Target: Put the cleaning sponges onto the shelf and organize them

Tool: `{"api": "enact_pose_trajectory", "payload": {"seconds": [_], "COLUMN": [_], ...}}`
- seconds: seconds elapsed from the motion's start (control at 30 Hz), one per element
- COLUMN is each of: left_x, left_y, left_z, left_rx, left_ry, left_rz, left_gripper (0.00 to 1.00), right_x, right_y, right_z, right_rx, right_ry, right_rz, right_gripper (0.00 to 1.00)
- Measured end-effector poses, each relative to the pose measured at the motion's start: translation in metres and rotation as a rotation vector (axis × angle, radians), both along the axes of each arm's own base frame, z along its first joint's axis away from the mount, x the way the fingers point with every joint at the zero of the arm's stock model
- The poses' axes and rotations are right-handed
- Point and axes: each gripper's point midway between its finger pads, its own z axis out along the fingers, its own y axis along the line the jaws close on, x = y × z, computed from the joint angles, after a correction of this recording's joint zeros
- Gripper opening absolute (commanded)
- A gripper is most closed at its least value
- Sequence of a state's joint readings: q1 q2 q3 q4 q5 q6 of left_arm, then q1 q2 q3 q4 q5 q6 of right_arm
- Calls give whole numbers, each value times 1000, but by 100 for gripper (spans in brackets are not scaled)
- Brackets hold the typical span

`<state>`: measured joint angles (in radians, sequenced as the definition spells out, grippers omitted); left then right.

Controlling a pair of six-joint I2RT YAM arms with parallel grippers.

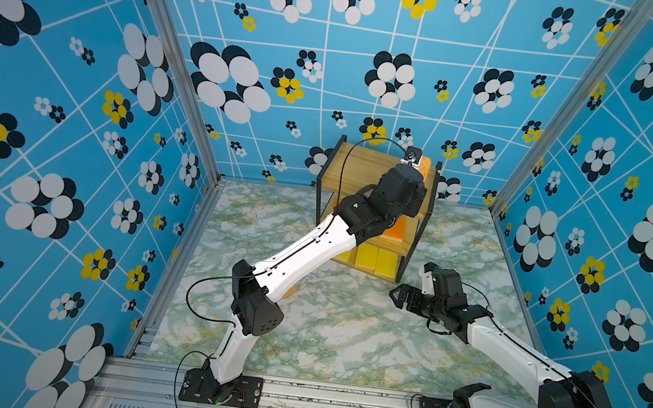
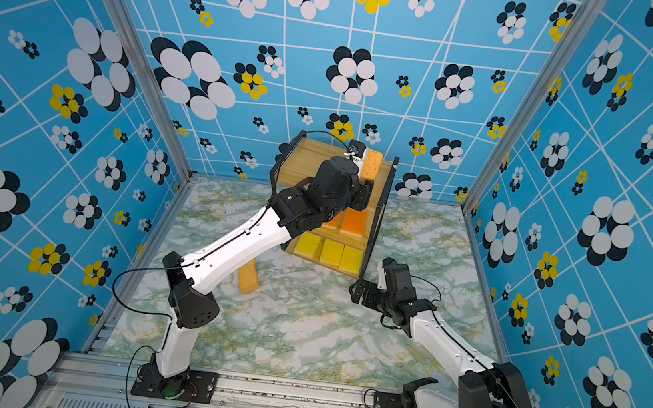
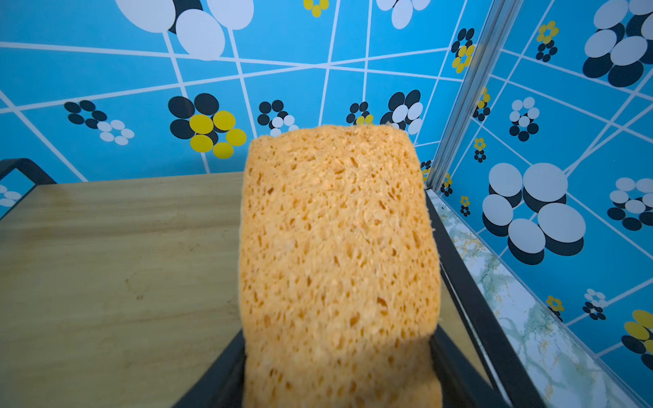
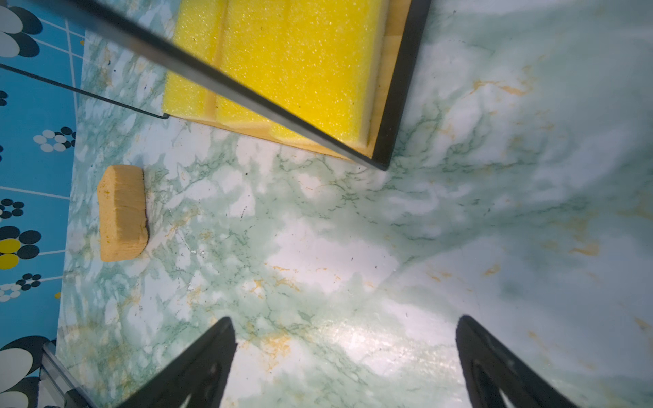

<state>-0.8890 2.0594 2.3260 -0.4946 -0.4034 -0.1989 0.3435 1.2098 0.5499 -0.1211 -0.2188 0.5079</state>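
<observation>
Left jaws grip a tan sponge (image 3: 339,247) above the shelf (image 1: 362,167), right end; right jaws hang open over the counter (image 4: 318,247).

Two arms, same build. Left arm (image 1: 311,249): white moulded shells between black joint housings. A thin black cable (image 1: 187,296) was clipped along the white shell and looped free at the joints. Its elbow housing (image 1: 263,321) was black and boxy, with a cluster of small round holes. A small wrist camera (image 1: 413,155) sat on a white mount. Right arm (image 1: 509,351) was alike. Base plates (image 1: 249,389) were flat and black, with silver screws. Right gripper (image 4: 344,318): black tapering fingers (image 4: 198,367) with triangular cut-outs.
</observation>
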Motion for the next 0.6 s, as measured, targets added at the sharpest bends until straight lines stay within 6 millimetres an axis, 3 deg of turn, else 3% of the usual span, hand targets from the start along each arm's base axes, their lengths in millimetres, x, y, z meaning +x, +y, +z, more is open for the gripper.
{"api": "enact_pose_trajectory", "payload": {"seconds": [0.6], "left_x": [-14], "left_y": [-12], "left_z": [-1], "left_rx": [9], "left_ry": [2], "left_rz": [-23], "left_gripper": [45], "right_x": [-1], "right_y": [0], "right_z": [-1], "right_rx": [0], "right_ry": [2], "right_rz": [0], "right_gripper": [99]}}
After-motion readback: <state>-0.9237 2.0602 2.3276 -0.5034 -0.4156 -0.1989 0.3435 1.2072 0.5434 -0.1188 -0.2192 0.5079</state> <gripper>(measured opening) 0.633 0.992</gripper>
